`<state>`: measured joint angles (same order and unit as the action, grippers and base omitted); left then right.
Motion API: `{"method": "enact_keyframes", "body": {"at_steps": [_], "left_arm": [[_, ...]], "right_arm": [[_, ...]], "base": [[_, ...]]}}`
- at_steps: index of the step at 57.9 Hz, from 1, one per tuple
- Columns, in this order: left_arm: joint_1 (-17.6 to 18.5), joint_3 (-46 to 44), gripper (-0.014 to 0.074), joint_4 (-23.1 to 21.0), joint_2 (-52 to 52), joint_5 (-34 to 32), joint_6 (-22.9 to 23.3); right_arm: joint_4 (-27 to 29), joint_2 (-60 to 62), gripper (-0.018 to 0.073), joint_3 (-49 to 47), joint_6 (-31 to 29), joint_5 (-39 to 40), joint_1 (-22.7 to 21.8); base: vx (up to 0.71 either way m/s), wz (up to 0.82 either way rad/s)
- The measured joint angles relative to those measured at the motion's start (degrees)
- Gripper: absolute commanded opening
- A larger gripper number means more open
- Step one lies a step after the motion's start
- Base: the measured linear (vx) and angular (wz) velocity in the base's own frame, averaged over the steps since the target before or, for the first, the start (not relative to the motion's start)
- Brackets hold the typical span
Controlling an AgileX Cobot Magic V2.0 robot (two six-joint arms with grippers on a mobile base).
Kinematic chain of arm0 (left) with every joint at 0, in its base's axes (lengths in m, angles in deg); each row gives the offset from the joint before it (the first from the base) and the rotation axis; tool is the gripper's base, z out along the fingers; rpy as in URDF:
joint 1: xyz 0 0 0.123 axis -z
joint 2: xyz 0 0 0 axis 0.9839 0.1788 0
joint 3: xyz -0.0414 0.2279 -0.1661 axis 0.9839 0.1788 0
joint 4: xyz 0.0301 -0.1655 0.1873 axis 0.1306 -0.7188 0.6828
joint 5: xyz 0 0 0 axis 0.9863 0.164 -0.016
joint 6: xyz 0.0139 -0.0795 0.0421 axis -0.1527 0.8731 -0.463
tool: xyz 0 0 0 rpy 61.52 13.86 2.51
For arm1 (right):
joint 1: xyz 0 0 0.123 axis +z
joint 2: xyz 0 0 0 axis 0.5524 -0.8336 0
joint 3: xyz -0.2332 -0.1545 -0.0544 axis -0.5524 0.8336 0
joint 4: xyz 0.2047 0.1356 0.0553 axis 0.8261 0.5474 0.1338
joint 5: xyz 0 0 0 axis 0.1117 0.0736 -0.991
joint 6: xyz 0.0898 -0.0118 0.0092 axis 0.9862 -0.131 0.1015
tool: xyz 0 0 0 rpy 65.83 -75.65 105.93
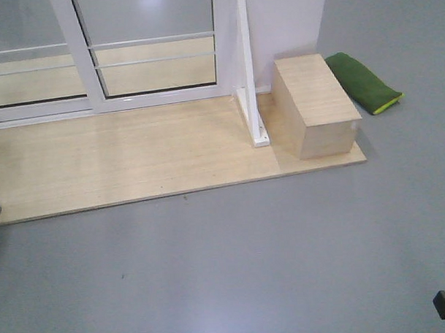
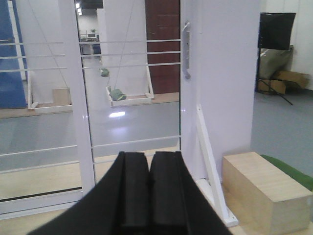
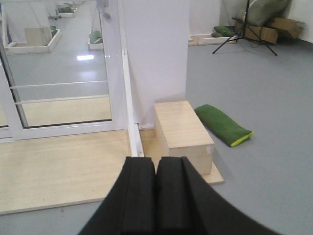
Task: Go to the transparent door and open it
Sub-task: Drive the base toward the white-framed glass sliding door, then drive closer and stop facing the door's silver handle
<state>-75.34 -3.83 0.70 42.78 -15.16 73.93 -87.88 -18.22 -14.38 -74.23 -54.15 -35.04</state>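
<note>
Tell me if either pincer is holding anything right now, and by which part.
Nothing is held. The left pincer and the right pincer are both shut and empty; the door handle is untouched.

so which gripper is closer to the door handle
Left, it seems. The left gripper sits well back from the transparent door, grey handle up to its right; the right gripper hangs about as far back, with the handle up-left.
</note>
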Motion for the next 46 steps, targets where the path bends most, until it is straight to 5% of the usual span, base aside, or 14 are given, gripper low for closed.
{"method": "enact_keyframes", "body": {"at_steps": [46], "left_arm": [[0.0, 0.0, -0.0006, 0.0, 0.0, 0.0, 0.0]], "right_arm": [[0.0, 0.0, -0.0008, 0.0, 0.0, 0.0, 0.0]], "base": [[0.56, 0.18]]}}
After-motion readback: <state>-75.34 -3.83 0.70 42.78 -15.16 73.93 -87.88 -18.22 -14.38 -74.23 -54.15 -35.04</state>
